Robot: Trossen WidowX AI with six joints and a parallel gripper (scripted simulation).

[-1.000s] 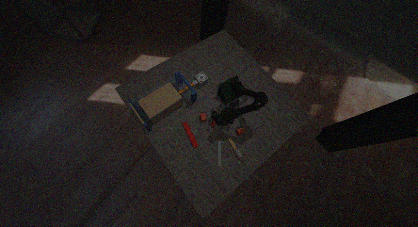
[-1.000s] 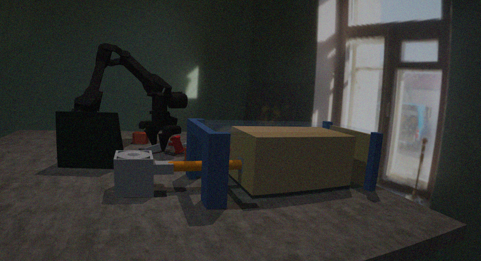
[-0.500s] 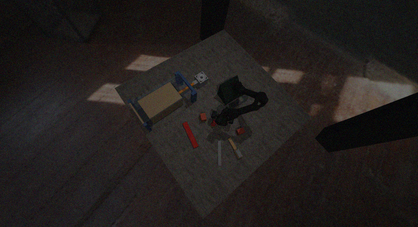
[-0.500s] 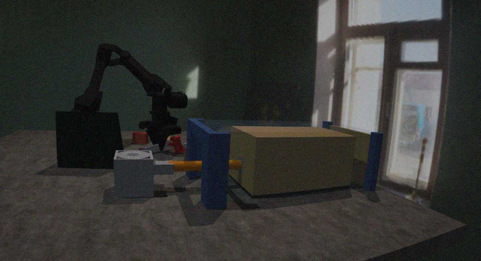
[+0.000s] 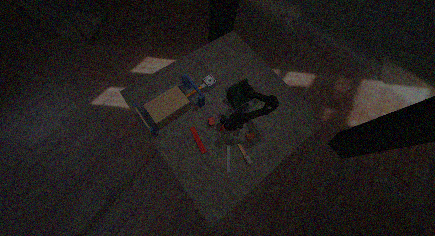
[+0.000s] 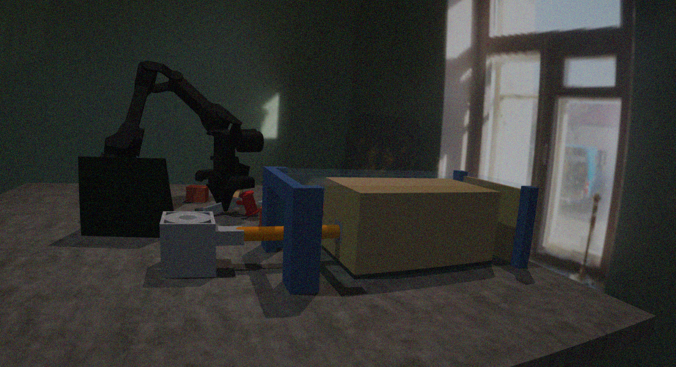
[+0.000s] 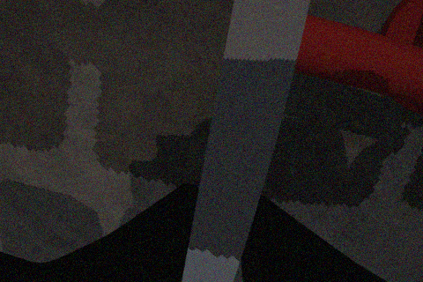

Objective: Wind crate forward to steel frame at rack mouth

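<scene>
Crate (image 5: 166, 103) (image 6: 418, 223) flat, open gap before blue frame (image 5: 194, 86) (image 6: 303, 242) | our gripper (image 5: 231, 126) (image 6: 226, 208) (image 7: 220, 204) pinches winch handle's (image 5: 222, 128) (image 6: 249, 204) (image 7: 247, 110) grey bar

a tan crate (image 5: 166, 105) (image 6: 420, 227), its side a duller yellow-brown, and a steel frame (image 5: 194, 85) (image 6: 302, 237) in blue. the strap (image 5: 194, 91) (image 6: 263, 232) is orange, the winch (image 5: 209, 80) (image 6: 188, 244) pale grey with a ring pattern on top. a flat bar (image 5: 198, 140) is bright red, small blocks (image 5: 211, 121) orange-red, the arm (image 5: 258, 113) (image 6: 189, 93) black, the bench (image 5: 209, 186) (image 6: 189, 322) mottled grey-brown, the wall (image 6: 330, 57) dark green.
</scene>
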